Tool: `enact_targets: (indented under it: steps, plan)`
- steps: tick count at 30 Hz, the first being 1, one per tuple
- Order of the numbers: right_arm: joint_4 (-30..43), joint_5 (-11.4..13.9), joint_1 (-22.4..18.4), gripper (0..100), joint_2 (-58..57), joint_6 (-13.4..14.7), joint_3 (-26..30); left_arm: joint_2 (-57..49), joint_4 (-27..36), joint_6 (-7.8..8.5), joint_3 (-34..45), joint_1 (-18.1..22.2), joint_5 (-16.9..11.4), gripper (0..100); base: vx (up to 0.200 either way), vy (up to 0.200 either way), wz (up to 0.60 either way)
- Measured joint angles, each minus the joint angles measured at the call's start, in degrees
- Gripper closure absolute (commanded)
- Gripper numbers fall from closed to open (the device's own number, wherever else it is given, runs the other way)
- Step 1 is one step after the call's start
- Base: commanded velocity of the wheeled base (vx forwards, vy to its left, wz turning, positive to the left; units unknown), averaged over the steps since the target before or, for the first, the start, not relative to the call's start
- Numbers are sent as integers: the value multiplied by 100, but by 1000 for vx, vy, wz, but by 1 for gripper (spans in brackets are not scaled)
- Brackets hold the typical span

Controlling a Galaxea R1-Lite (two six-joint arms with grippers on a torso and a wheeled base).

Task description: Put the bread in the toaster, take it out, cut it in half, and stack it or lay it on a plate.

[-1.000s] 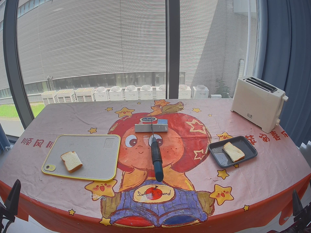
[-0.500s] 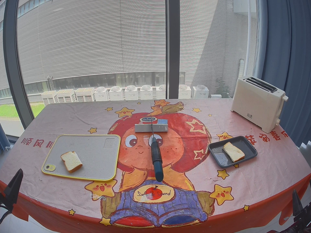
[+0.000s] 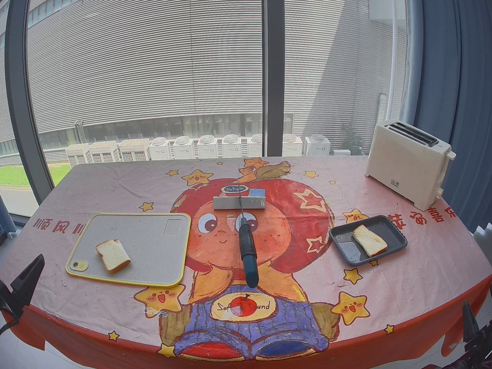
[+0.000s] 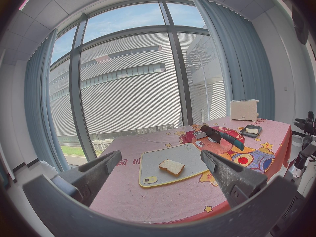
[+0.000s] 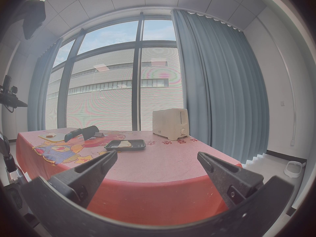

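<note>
A piece of bread (image 3: 113, 255) lies on the grey, yellow-rimmed cutting board (image 3: 148, 242) at the table's left. A second piece (image 3: 369, 240) lies in the dark plate (image 3: 392, 231) at the right. The cream toaster (image 3: 409, 162) stands at the far right, slots empty. A blue-handled knife (image 3: 248, 252) rests in the middle, blade on a small block (image 3: 239, 201). My left gripper (image 4: 160, 153) is open and empty, off the table's near-left edge, facing the board. My right gripper (image 5: 157, 154) is open and empty, off the near-right edge, facing the plate (image 5: 140, 145) and toaster (image 5: 170, 123).
A printed pink cloth covers the round-fronted table (image 3: 287, 293). Behind the table is a large window, with a blue curtain (image 3: 451, 78) close behind the toaster. Bare cloth lies between the board, the knife and the plate.
In the head view my left gripper's finger has risen and come closer to the table's near-left edge. The right gripper and the things on the table have stayed put.
</note>
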Motion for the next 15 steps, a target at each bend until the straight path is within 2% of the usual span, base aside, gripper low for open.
enact_targets:
  steps: [10, 15]
  plan:
    - [0, 0, 0, 0, 0, 0, 0, 566, -11, -20, -301, -9, -48, 0, 0, 0, 0]
    - [0, 0, 0, 0, 0, 0, 0, 745, -4, -165, -396, -9, -46, 0, 0, 0, 0]
